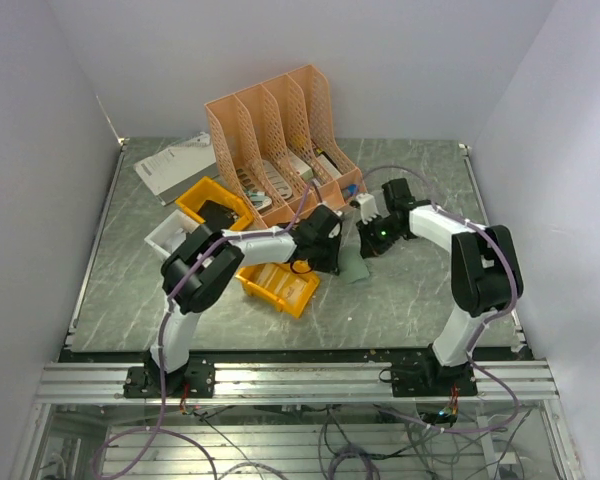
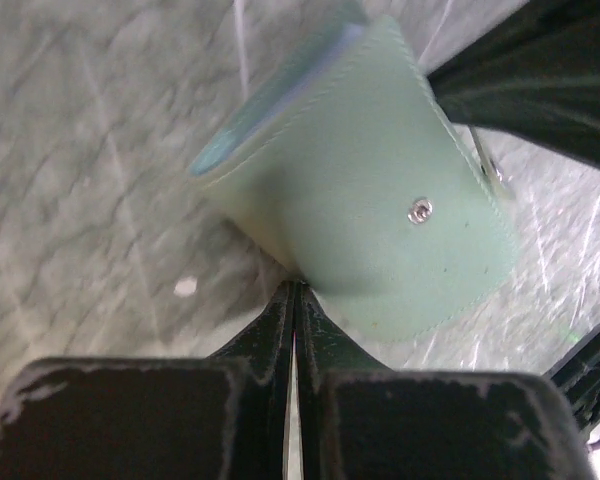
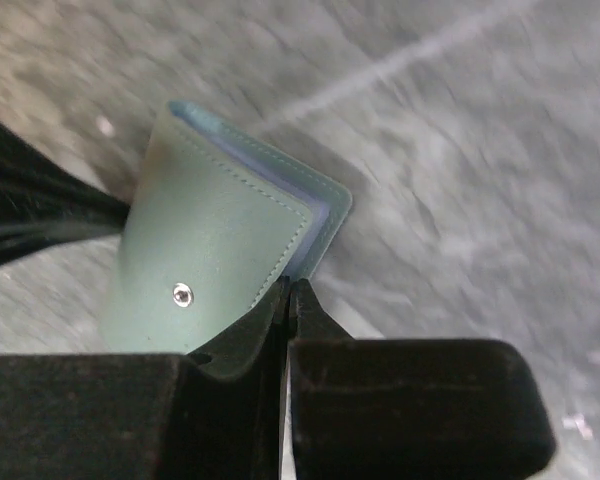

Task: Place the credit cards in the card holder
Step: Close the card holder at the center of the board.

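The card holder (image 2: pixel 360 200) (image 1: pixel 354 268) is grey-green with a small round stud, and light blue shows along its open edge. It sits mid-table between both arms. My left gripper (image 2: pixel 298 287) is shut, its tips pinching the holder's near edge. My right gripper (image 3: pixel 290 286) is shut on the corner of the holder's top flap (image 3: pixel 210 250), next to the blue inside. In the top view the left gripper (image 1: pixel 332 250) and the right gripper (image 1: pixel 370 243) face each other over the holder. I cannot make out any credit cards.
An orange file rack (image 1: pixel 280 125) stands at the back with papers (image 1: pixel 175 165) to its left. One yellow bin (image 1: pixel 215 205) sits by a white tray (image 1: pixel 165 235). Another yellow bin (image 1: pixel 280 287) lies under the left forearm.
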Motion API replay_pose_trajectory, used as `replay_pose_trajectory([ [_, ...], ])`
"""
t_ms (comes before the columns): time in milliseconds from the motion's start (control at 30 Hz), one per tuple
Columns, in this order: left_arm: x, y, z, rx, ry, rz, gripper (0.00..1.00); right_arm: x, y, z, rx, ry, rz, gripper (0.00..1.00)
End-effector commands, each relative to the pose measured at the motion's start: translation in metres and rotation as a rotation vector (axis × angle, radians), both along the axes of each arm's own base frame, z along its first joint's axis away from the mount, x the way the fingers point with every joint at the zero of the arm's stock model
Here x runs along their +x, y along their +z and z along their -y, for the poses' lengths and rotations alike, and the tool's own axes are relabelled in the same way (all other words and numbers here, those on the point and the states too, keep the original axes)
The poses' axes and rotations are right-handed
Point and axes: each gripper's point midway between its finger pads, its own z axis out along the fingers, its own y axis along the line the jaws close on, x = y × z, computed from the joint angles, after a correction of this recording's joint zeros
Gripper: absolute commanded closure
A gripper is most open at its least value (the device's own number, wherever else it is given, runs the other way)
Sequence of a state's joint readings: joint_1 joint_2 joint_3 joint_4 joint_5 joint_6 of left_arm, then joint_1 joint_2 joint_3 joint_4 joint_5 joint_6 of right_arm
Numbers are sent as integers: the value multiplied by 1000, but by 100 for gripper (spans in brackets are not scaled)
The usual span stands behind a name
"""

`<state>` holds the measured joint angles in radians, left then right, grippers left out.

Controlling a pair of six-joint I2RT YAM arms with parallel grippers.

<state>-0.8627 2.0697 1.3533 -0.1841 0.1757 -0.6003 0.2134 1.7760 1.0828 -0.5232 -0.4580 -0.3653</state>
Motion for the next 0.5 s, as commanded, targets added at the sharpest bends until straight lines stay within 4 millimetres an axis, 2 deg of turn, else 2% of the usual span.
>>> replay_pose_trajectory([
  [0, -2, -5, -32, 50, 72, 3, 93, -2, 0, -48, 83, 74, -41, 100],
  [133, -8, -12, -68, 85, 142, -6, 93, 2, -4, -73, 85, 131, -48, 100],
  [233, -10, -7, -90, 89, 181, 9, 93, 14, 1, -75, 64, 139, -9, 100],
  [333, -7, 10, -91, 48, 171, 59, 93, 31, 26, -68, 49, 149, 93, 96],
  [467, -4, 48, -74, -87, 103, 145, 91, 28, 59, -63, 114, 211, 182, 84],
])
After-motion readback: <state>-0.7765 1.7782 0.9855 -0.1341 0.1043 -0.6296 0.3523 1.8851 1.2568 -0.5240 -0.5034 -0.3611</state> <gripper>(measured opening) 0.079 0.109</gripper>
